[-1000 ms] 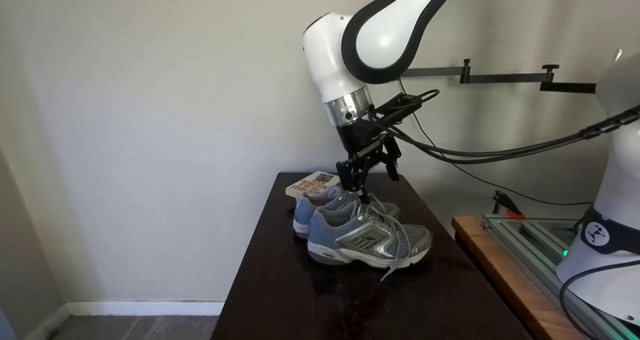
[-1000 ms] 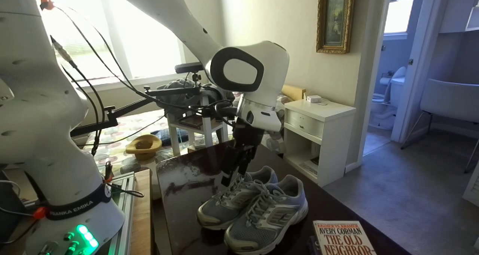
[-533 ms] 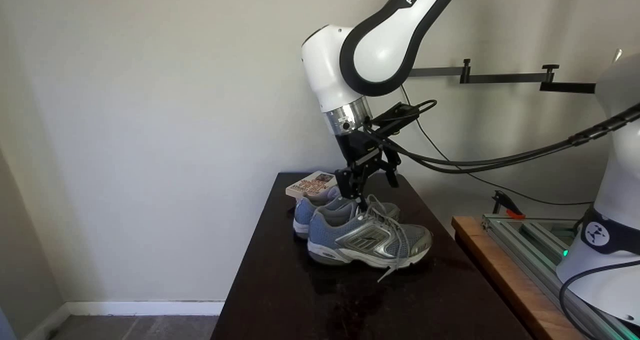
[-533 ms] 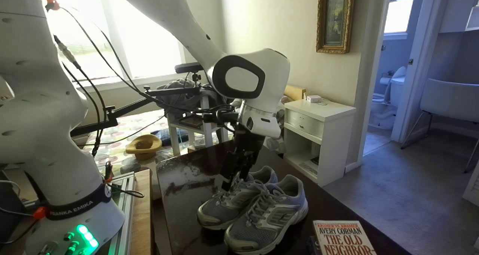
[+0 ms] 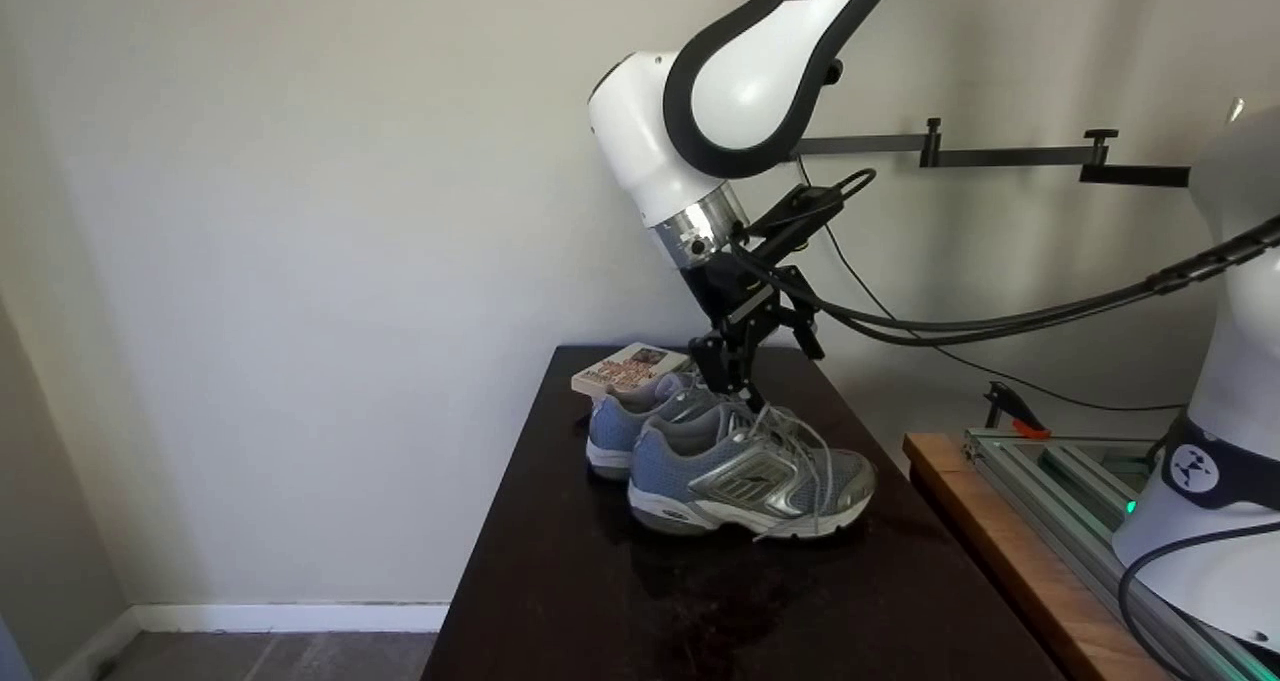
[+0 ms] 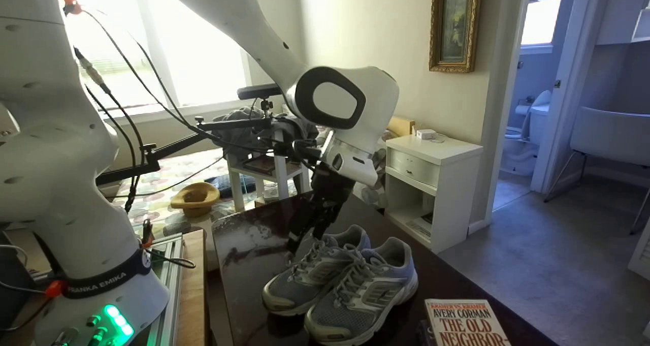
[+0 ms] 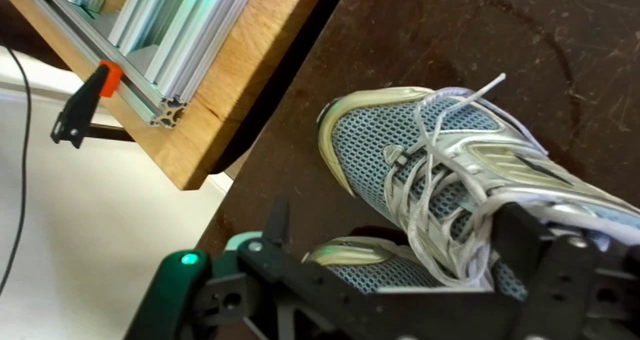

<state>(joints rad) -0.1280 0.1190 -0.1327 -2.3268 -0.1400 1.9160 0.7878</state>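
Observation:
A pair of blue-grey sneakers with silver trim and pale laces stands side by side on a dark table (image 5: 560,611). My gripper (image 5: 787,375) is over one sneaker (image 5: 740,491), the same sneaker (image 6: 299,285) being the one farther from the book. In the wrist view my gripper (image 7: 398,225) has its jaws wide apart. One finger (image 7: 520,235) is up against that sneaker's tongue and laces (image 7: 450,200); whether its tip reaches inside the shoe is hidden. The opposite finger (image 7: 278,222) hangs free beyond the toe side. The second sneaker (image 6: 365,295) sits alongside, partly covered by the gripper in the wrist view.
A paperback book (image 6: 467,323) lies on the table beyond the second sneaker. Across a narrow gap, a wooden bench (image 7: 270,45) carries the aluminium frame (image 7: 195,35) and a clamp with an orange tip (image 7: 111,79). Cables (image 5: 980,326) trail from the wrist toward the base.
My gripper first lowered, then moved toward the robot's base and tilted more. The sneaker at its finger has slid slightly the same way, and its dangling lace has shifted. The second sneaker stayed put.

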